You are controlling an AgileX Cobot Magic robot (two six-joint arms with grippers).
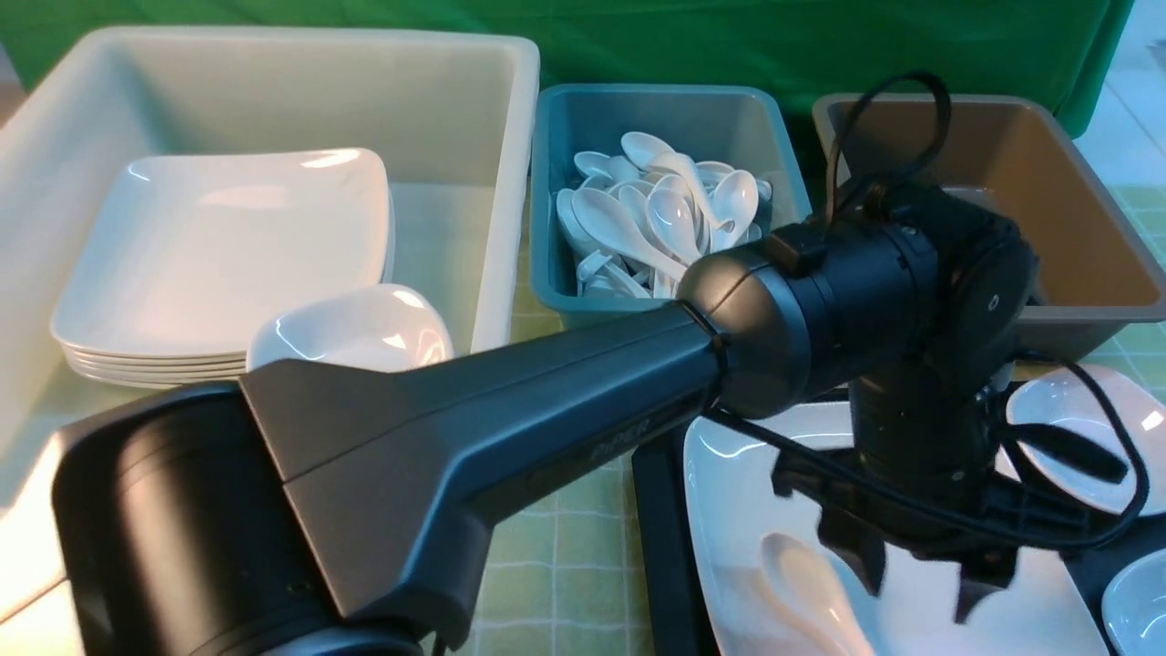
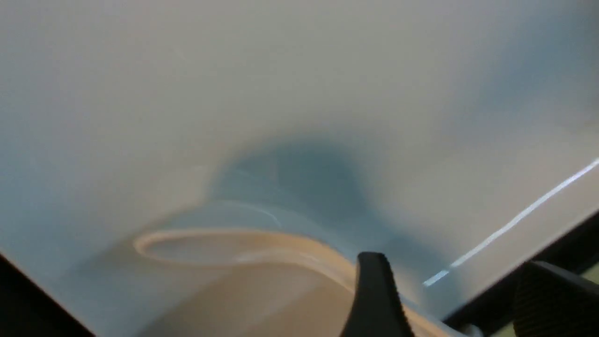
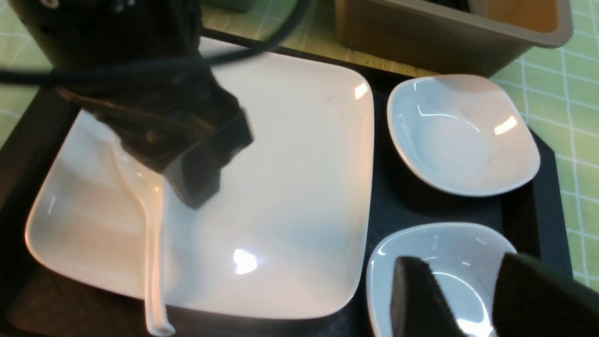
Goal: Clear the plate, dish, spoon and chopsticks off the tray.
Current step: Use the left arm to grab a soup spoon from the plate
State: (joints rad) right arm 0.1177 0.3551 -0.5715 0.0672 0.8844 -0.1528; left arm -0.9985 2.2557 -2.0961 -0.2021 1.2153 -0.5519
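The left gripper's point(image 1: 920, 597) fingers point(image 2: 374, 299) stand apart, tips pointing down, just above the plate point(image 3: 290, 164). One finger is right by the rim of the spoon point(image 3: 149, 243), and the other is out nearer the plate's edge. They hold nothing that I can see (the close view is very blurry, so I can't tell if a finger touches the spoon). The right gripper's point(image 3: 458, 260) fingers are apart too. They hang over the near dish point(image 3: 444, 248) with nothing between them.

The spoon lies on the plate, on the side toward the left arm. The plate sits on the tray point(image 3: 388, 206). Just beside the plate, also on the tray, are the near dish and the far dish point(image 3: 463, 135). I can't see the chopsticks anywhere. They may be gone, or the big arm may hide them.

Past the tray there is a teal tub point(image 1: 556, 182) full of white spoons, a brown tub point(image 1: 1048, 182), and a big white tub point(image 1: 273, 82). The white tub holds a stack of plates point(image 1: 228, 255) and a small dish.

So I think the job is near its start for this tray. The spoon, the plate and both small dishes all wait to be moved. The spoon looks like the first to go, and the teal tub seems the right home for it.
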